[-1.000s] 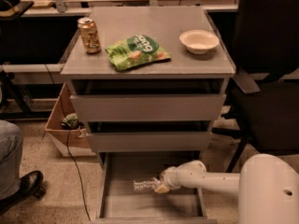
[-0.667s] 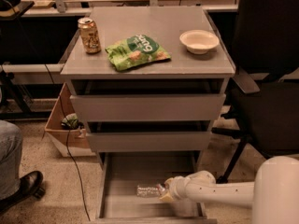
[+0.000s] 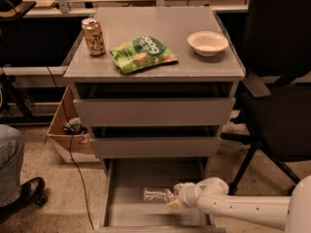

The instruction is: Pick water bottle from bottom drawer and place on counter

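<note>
The bottom drawer (image 3: 127, 208) is pulled out, a shallow grey tray under two shut drawers. In it the water bottle (image 3: 154, 194) is held on its side, clear and crinkled, above the floor. My gripper (image 3: 174, 197) reaches in from the right on a white arm and sits at the bottle's right end, low in the drawer. The counter (image 3: 155, 69) is the grey top of the cabinet, well above the gripper.
On the counter stand a gold can (image 3: 93, 37), a green chip bag (image 3: 142, 54) and a white bowl (image 3: 207, 42). A black chair (image 3: 279, 110) is to the right. A cardboard box (image 3: 68, 137) and a person's leg and shoe (image 3: 17, 178) are to the left.
The arm has risen a little and the gripper has shifted slightly rightward in the drawer. The bottle has moved slightly rightward with the gripper, which holds it.
</note>
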Tool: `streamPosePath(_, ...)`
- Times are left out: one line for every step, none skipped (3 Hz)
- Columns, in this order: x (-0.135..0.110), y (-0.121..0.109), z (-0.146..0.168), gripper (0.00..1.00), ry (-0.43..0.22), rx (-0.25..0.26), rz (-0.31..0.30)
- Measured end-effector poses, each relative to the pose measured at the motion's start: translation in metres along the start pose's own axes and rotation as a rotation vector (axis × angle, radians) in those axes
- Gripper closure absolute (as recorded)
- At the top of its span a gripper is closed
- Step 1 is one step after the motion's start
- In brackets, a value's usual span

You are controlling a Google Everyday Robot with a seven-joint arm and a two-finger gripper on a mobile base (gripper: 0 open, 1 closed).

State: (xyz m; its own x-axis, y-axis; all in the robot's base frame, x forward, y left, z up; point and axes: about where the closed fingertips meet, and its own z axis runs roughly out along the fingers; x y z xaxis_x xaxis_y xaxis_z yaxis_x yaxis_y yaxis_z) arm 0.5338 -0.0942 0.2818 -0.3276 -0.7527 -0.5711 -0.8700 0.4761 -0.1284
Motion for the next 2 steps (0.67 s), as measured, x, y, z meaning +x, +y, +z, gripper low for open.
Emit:
streamPosePath(0.0, 0.001, 0.001, 1.0, 0.002, -0.003, -0.003)
streamPosePath(-0.007, -0.009, -0.026, 1.0, 0.013, 0.015, 0.037)
